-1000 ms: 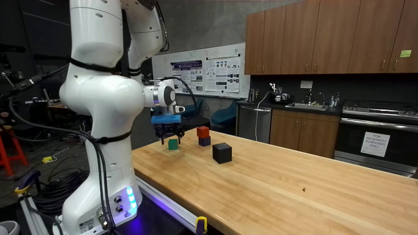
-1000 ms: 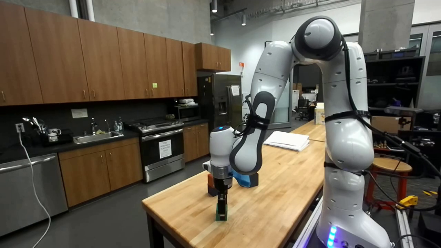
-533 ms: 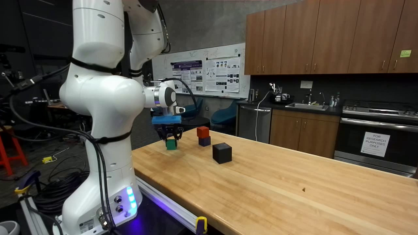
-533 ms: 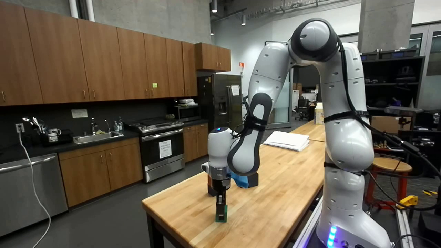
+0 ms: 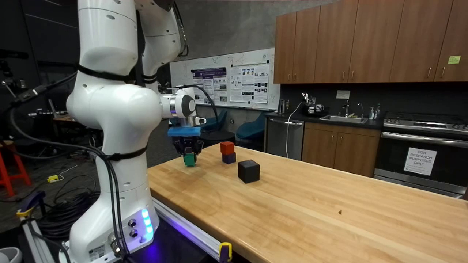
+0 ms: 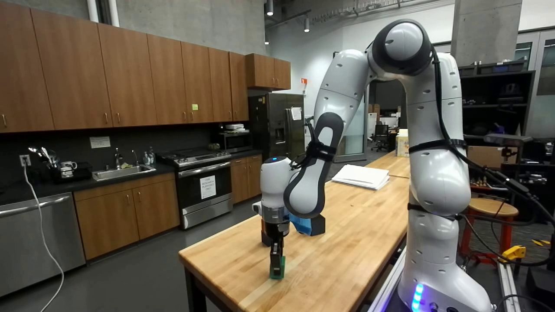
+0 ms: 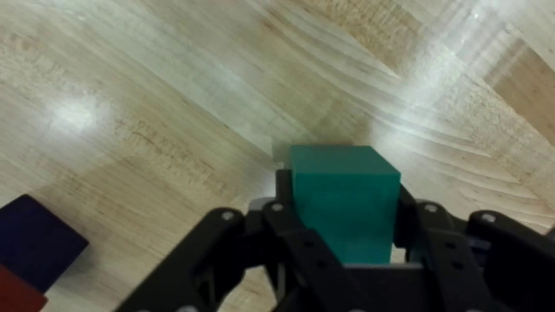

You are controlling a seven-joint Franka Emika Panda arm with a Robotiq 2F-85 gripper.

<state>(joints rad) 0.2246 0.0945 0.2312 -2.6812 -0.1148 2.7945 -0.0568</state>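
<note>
The green cube (image 7: 344,216) is clamped between the two fingers of the gripper (image 5: 189,156), which is pointed downward over the wooden tabletop (image 5: 310,212). In the wrist view, opposite sides of the cube are covered by the fingertips (image 7: 284,186), and its upper face is seen between them. The cube is held about level, near the end of the tabletop in both exterior views; whether its underside is in contact with the wood cannot be told. A red cube (image 5: 227,148) is stacked on a dark purple cube (image 5: 229,158), near the gripper but apart from it; both are partly seen at the lower left of the wrist view. A larger black cube (image 5: 249,171) is placed apart from this stack, and in an exterior view it is partly hidden by a blue part (image 6: 303,224) at the wrist. White sheets (image 6: 362,177) are piled farther along the tabletop, and a sink (image 6: 125,174) and a stove (image 6: 195,161) are seen along the wall in both exterior views.
</note>
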